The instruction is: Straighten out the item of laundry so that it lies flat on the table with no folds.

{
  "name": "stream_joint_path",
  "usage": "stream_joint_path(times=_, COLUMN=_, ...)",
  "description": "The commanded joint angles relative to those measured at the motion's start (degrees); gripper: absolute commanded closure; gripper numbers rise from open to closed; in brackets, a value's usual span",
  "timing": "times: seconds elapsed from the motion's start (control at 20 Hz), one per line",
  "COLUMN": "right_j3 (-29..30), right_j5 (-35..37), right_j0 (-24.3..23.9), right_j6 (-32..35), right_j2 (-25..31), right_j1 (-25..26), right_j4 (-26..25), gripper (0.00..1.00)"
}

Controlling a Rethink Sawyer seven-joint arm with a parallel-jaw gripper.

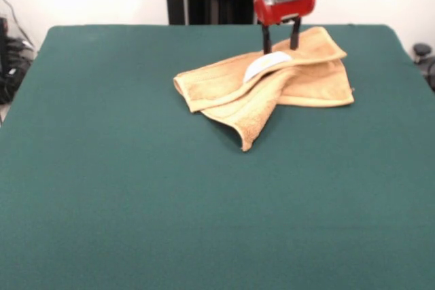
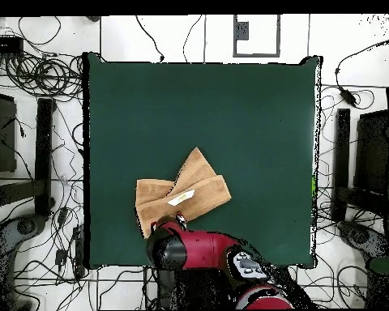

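Gripper [image 1: 280, 47]: red and black head, comes down over towel's far part, front view; two dark fingers [image 1: 266, 39] spread apart, tips at or just above the cloth beside the label, nothing clamped between them. Contact with cloth: cannot tell.
Gripper, overhead [image 2: 177, 220]: mostly hidden under the red arm [image 2: 202, 247], at towel's edge nearest the robot base.
Towel [image 1: 272, 89]: orange-tan terry hand towel, not flat, crumpled and folded over itself.
Towel left part: a folded flap with a flat woven band runs from left corner up to the right, front view.
Towel middle: one pointed corner hangs toward the camera, lying on the table.
Towel right part: flatter layer, band along near edge, right edge straight.
Label [image 1: 266, 65]: small, white, on top of the fold, just below the finger tips.
Towel position: on far half of table, right of centre, front view; overhead [image 2: 184, 193] it lies close to the robot-side edge, left of centre.
Table [image 1: 136, 188]: dark green cloth top, much larger than towel.
Floor [image 2: 36, 121]: black cables and stands beside the table, overhead.
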Motion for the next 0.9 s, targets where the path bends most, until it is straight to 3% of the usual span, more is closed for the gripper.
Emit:
stream_joint_path(times=0.05, right_j3=3.49, right_j5=-5.74, right_j0=-0.51, right_j6=17.68, right_j2=3.47, right_j1=3.62, right_j4=3.65, gripper=0.00)
stream_joint_path(times=0.25, right_j3=3.01, right_j5=-2.79, right_j0=-0.51, right_j6=14.31, right_j2=4.60, right_j1=2.14, right_j4=2.38, gripper=0.00)
stream_joint_path(times=0.9, right_j3=6.06, right_j5=-1.79, right_j0=-1.42, right_j6=16.33, right_j2=6.50, right_j1=-0.52, right_j4=4.82, gripper=0.00)
